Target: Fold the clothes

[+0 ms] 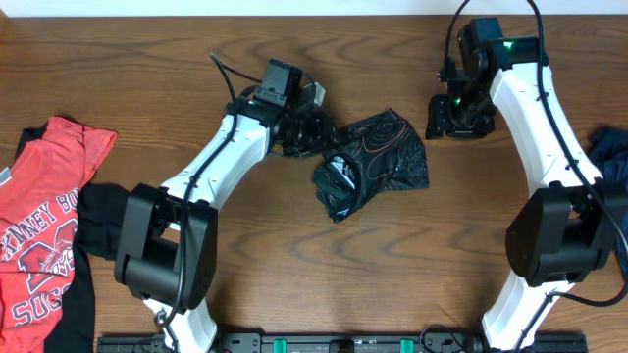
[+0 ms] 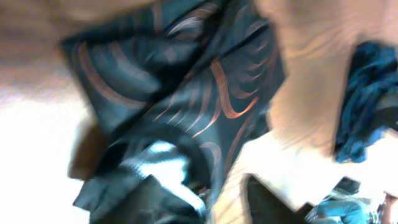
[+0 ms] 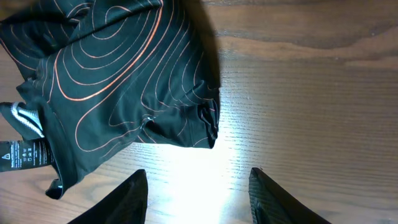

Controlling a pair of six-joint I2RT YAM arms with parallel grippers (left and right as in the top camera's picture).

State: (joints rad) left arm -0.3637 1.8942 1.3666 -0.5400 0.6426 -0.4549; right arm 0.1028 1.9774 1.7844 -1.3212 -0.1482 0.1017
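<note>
Black jersey [image 1: 378, 162] bunched on table [image 1: 294, 284], long axis diagonal in overhead view. Left gripper [image 1: 314, 132] hovers above jersey's upper-left edge; grip state cannot tell, wrist view blurred. Right gripper [image 3: 198, 180] spread, empty, just off jersey's right edge. Left gripper nearer; likely makes next pull.

**A:** Where does your overhead view sit?

**B:** Straight above the brown wooden table [image 1: 294, 270], facing down. It is far enough off that you see most of both white arms [image 1: 221, 162].

**A:** And your right wrist view?

**B:** Low and close to the tabletop, looking out past its two dark fingers [image 3: 132, 199]. The crumpled black jersey with thin orange-red contour lines [image 3: 118, 81] lies ahead of the fingertips, off to one side.

**A:** The left wrist?

**B:** Closer still and blurred. All three of your views share that jersey.
</note>
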